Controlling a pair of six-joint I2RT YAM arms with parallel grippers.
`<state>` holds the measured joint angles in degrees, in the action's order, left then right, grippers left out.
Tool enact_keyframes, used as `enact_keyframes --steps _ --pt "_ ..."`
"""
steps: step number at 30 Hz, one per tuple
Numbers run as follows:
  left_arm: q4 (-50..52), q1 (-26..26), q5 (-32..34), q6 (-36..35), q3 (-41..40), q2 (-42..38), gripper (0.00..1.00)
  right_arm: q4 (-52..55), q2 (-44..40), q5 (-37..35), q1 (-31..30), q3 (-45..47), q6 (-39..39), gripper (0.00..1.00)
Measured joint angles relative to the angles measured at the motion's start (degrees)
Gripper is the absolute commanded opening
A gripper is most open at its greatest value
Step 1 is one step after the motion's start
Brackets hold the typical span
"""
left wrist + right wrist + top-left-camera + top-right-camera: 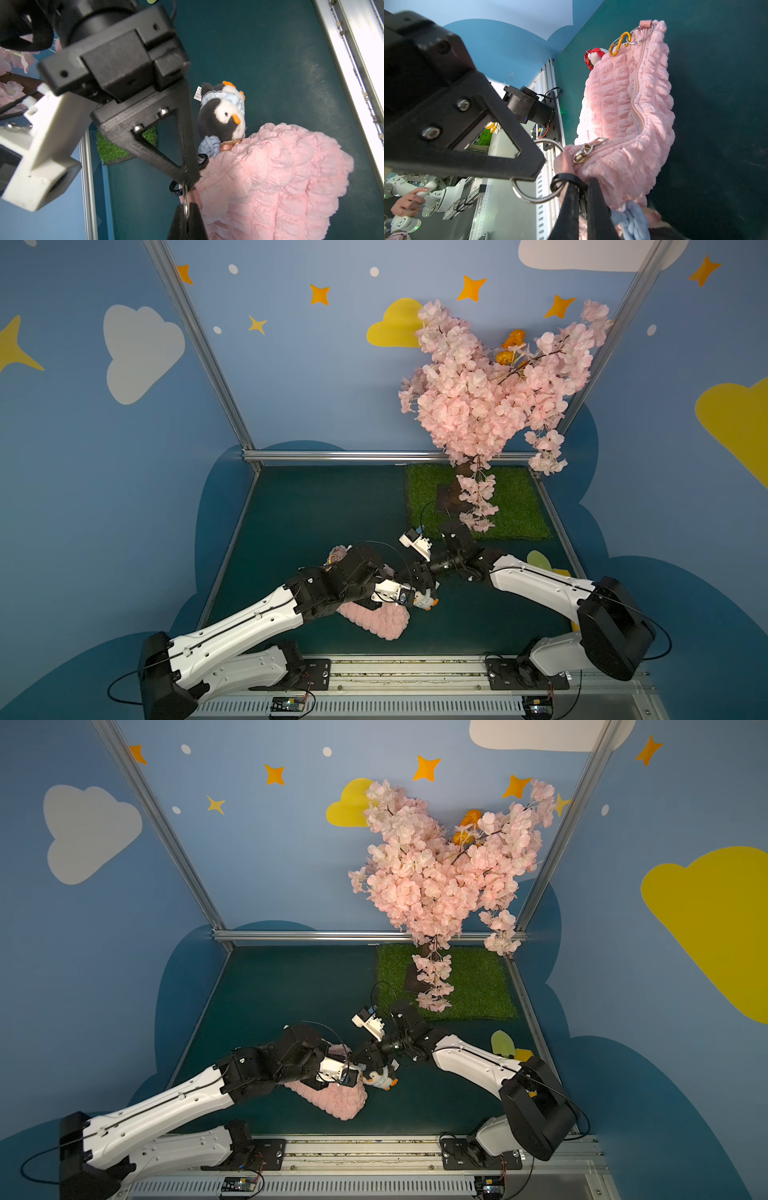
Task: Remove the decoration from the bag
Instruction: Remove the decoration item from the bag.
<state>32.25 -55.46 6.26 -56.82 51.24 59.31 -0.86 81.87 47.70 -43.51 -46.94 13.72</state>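
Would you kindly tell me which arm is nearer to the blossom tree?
Right. The right arm bends beside the grass mat, close to the hanging blossoms of the tree; the left arm lies across the bag, farther from the tree.

The bag [374,620] is lying near the worktop's [316,522] front, the penguin [426,602] touching its right end. The tree [478,398] is standing on the mat [519,506], back right.

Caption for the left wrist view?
Left hand grips silver ring, right hand black ring, beside penguin charm and pink bag.
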Motion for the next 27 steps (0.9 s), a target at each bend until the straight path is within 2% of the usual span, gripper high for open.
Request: enact_keyframes --steps 10,19,27 --pt "-1.4 -2.8 4.0 -0.4 -0.2 2.2 0.02 7.0 -0.9 -4.1 -0.4 -2.1 0.8 0.00" --pt "-3.4 -3.9 8.5 -0.1 -0.9 3.5 0.02 10.0 -0.9 -6.7 -0.5 -3.5 4.4 0.00" --pt "-4.6 -4.0 10.3 2.2 -0.6 4.4 0.02 17.3 -1.2 -12.9 -1.9 -8.3 7.6 0.00"
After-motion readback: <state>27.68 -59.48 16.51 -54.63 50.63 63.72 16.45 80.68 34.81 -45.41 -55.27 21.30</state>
